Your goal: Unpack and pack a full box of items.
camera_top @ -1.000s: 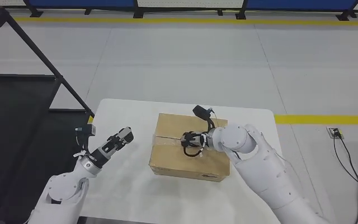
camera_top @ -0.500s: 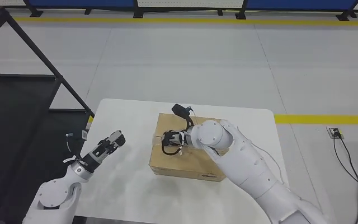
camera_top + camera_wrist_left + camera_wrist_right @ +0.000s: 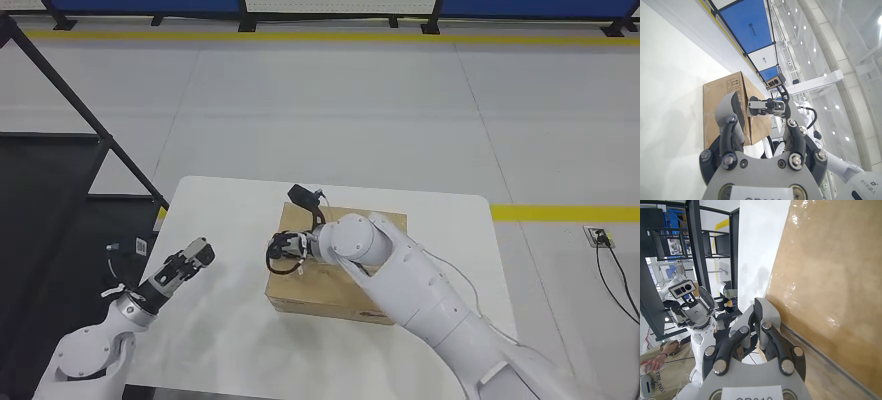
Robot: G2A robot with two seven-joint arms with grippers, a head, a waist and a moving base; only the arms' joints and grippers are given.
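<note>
Up close, the right end effector [image 3: 757,308] has its two fingers clenched together, the dark pads pressed face to face. Whether a scrap of tape is pinched between them cannot be made out. From the top view, the right end effector [image 3: 277,252] lies low over the cardboard box [image 3: 340,290], at the edge of the lid that faces the other arm. Its own forearm covers much of the lid behind it. The left wrist view puts the same fingertips [image 3: 749,108] right at the box's upper edge, where something pale and glossy wraps the corner; it is too small to identify.

The taped seam [image 3: 810,344] runs beside the clenched fingers, and glare hides only small specks of the cardboard box [image 3: 829,275] surface around it.

The left end effector [image 3: 762,106] is released, its fingers spread wide with nothing between them. It hangs above the tabletop [image 3: 230,320], well apart from the box, pointing toward it [image 3: 200,250].

The cardboard box [image 3: 715,89] stands closed on the white tabletop [image 3: 668,75], near its middle. Its near side face is partly masked by one of the left fingers [image 3: 734,108], and the printed marks there are too small to read. The box's contents are hidden.
</note>
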